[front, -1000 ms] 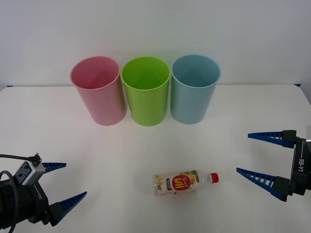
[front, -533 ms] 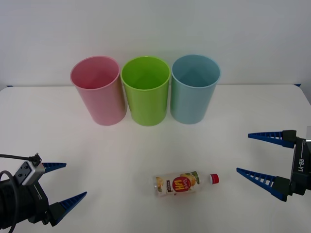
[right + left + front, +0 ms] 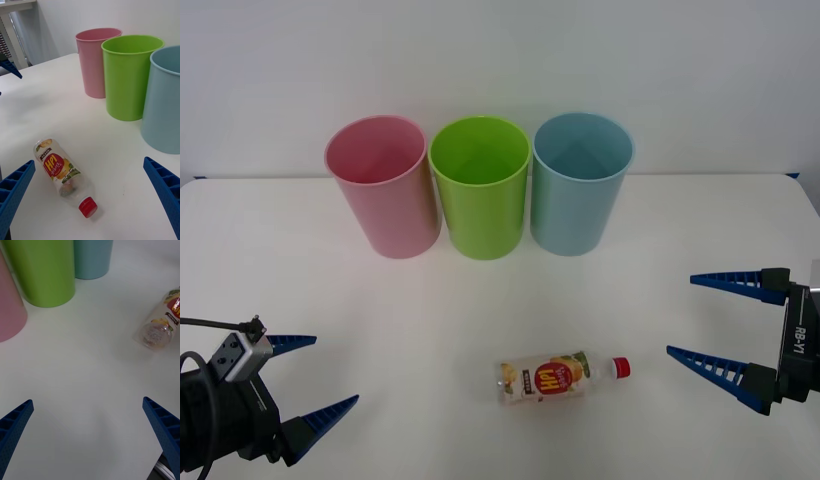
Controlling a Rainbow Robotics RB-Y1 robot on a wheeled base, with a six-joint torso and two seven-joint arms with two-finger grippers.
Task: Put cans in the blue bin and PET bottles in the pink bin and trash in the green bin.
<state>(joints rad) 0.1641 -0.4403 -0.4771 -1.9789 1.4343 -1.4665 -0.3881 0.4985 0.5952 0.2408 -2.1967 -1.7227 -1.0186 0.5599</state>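
Observation:
A clear PET bottle (image 3: 557,375) (image 3: 63,175) (image 3: 161,323) with a red cap and yellow-orange label lies on its side on the white table, cap toward the right. At the back stand the pink bin (image 3: 383,185) (image 3: 94,62) (image 3: 9,311), the green bin (image 3: 481,187) (image 3: 128,76) (image 3: 45,272) and the blue bin (image 3: 580,182) (image 3: 165,103) (image 3: 92,257) in a row, left to right. My right gripper (image 3: 710,318) is open, just right of the bottle's cap. My left gripper (image 3: 315,372) is open near the front left corner, well left of the bottle.
The white table (image 3: 480,300) runs out to a plain white wall behind the bins. In the right wrist view, a tip of the left gripper's fingers (image 3: 10,68) shows far across the table.

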